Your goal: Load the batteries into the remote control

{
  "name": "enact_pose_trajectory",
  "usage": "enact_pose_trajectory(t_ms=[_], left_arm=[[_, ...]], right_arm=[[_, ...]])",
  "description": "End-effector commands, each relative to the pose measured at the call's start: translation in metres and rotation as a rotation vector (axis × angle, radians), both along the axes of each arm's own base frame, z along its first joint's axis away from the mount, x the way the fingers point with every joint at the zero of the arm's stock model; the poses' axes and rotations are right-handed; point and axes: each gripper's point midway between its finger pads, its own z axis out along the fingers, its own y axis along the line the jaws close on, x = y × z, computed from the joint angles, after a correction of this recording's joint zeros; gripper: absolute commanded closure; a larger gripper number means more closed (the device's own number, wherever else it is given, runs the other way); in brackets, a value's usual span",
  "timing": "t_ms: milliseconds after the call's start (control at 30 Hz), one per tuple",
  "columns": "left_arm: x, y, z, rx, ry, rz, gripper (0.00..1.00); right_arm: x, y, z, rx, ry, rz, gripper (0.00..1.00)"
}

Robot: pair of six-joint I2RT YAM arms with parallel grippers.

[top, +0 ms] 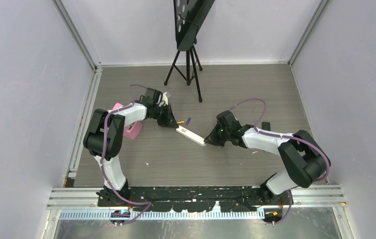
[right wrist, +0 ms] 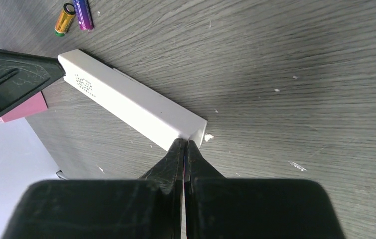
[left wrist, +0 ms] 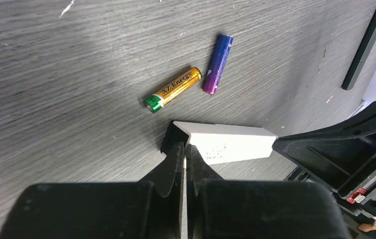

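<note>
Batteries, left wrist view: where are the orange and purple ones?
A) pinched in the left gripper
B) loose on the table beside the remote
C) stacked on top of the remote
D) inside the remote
B: the orange-yellow battery and the purple battery lie bare on the table, just past the white remote and apart from it.

The remote [top: 190, 135] is a slim white bar with a patch of tiny dots near one end. It lies flat and slanted on the table [top: 255, 99]. Near that end, apart from it, lie the orange-yellow battery [left wrist: 173, 89], green at one tip, and the purple battery [left wrist: 217, 63]. Both are on their sides, close together in a narrow V.
</note>
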Motion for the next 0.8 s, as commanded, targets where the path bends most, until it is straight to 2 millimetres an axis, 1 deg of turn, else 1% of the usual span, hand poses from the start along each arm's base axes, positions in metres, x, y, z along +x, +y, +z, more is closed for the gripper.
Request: enact_pose_trajectory(t_ms=[0,233,367,467,600,700,767], left_arm=[[-0.035,-0.002,-0.032,0.047,0.136,-0.061,1.0],[-0.036,-0.004,-0.029,0.018,0.154,-0.072,1.0],[-0.036,0.0,-0.028,0.033,0.148,-0.059,0.91],[-0.031,0.004,-0.021,0.061,0.115,-0.043,0.82],[-0.018,0.013,-0.006,0.097,0.058,-0.009,0.71],[-0.002,0.023,0.01,0.117,-0.002,0.045,0.61],[0.007,0.031,0.023,0.135,-0.047,0.084,0.56]], right_arm=[[-0.019,-0.012,-0.043,-0.123,0.078,-0.017,1.0],[-0.012,-0.009,-0.036,-0.129,0.056,-0.009,0.99],[-0.011,-0.006,-0.032,-0.118,0.05,-0.002,0.97],[-0.008,-0.006,-0.023,-0.116,0.025,0.003,0.95],[-0.002,-0.004,-0.001,-0.116,-0.048,0.054,0.9],[0.003,-0.001,0.023,-0.127,-0.139,0.139,0.89],[0.007,-0.002,0.038,-0.151,-0.204,0.203,0.83]])
